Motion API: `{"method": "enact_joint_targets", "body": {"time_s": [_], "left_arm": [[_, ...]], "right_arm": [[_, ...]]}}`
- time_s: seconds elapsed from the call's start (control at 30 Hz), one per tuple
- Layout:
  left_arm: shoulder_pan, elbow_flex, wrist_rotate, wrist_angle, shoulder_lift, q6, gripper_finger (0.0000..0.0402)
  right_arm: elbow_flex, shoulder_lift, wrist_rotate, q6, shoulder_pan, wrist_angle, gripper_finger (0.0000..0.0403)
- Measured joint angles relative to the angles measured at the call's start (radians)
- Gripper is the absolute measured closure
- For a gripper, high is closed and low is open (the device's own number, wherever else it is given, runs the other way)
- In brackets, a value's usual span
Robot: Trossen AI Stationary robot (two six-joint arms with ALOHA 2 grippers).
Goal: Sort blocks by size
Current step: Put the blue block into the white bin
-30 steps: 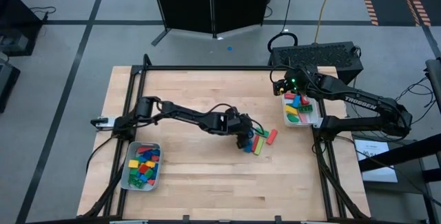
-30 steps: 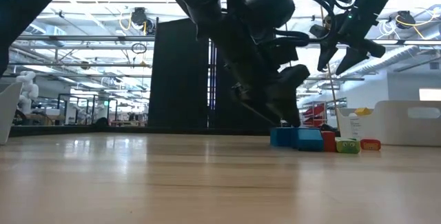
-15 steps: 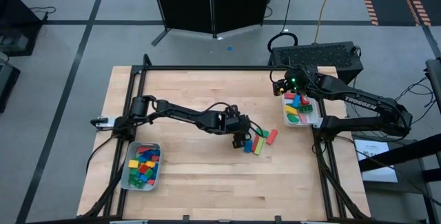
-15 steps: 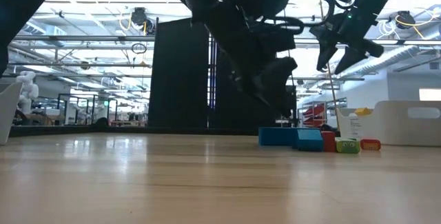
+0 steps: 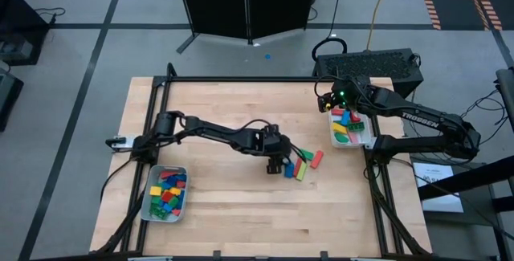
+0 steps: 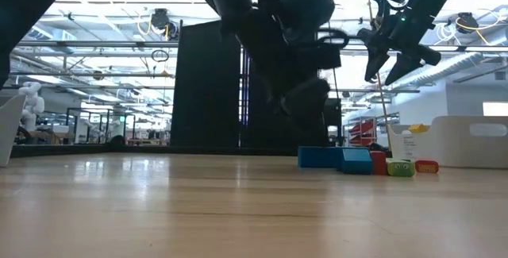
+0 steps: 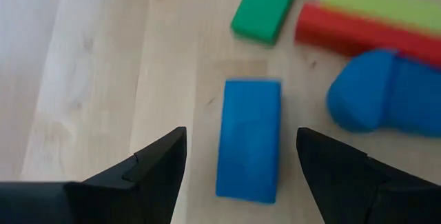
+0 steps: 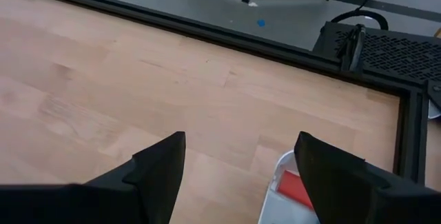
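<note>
While the left gripper point(image 7: 241, 176) hovers with fingers apart over a blue bar point(image 7: 249, 139) lying near the table's point(image 5: 233, 108) centre among loose blocks point(image 5: 303, 163), the right gripper point(image 5: 328, 100) hangs, fingers spread, above the right-edge tray point(image 5: 369, 136).

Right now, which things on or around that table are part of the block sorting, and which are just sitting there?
Part of the job:
loose blocks
blue block
left tray
right tray
left gripper
right gripper

Just there:
black cabinet
black box
</note>
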Motion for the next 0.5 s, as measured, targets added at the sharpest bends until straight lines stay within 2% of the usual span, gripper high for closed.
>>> {"method": "enact_joint_targets", "body": {"time_s": [0.13,0.3,0.4,0.5], "left_arm": [[0.012,-0.001,0.007,-0.008,0.017,-0.001,0.0127],[0.026,0.0,0.067,-0.046,0.036,-0.003,0.0137],[0.026,0.0,0.065,-0.038,0.043,-0.003,0.0169],[0.025,0.0,0.06,-0.03,0.043,-0.002,0.0222]], "right_arm": [[0.0,0.0,0.0,-0.016,0.0,0.0,0.014],[0.0,0.0,0.001,-0.03,0.0,0.003,0.014],[0.0,0.0,0.002,-0.034,0.0,0.004,0.014],[0.0,0.0,0.002,-0.037,0.0,0.008,0.014]]}}
